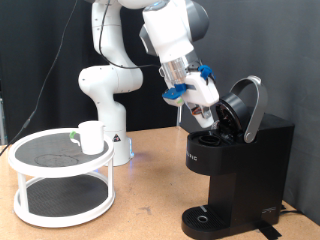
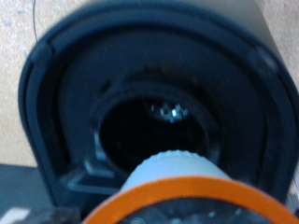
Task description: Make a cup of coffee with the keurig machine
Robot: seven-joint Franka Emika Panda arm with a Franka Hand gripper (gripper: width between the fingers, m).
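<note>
Exterior view: gripper [image 1: 208, 112] at the open-lidded keurig machine [image 1: 235, 165], grip unclear; pod [image 2: 177, 191] at chamber; cup [image 1: 91, 137] unplaced, brewing unstarted.

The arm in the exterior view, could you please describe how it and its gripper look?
The arm is glossy white with rounded, bulbous segments and dark grey bands at the joints. A black cable hangs along its upper arm. The gripper has a pale body with bright blue parts near the wrist and dark fingers.
</note>
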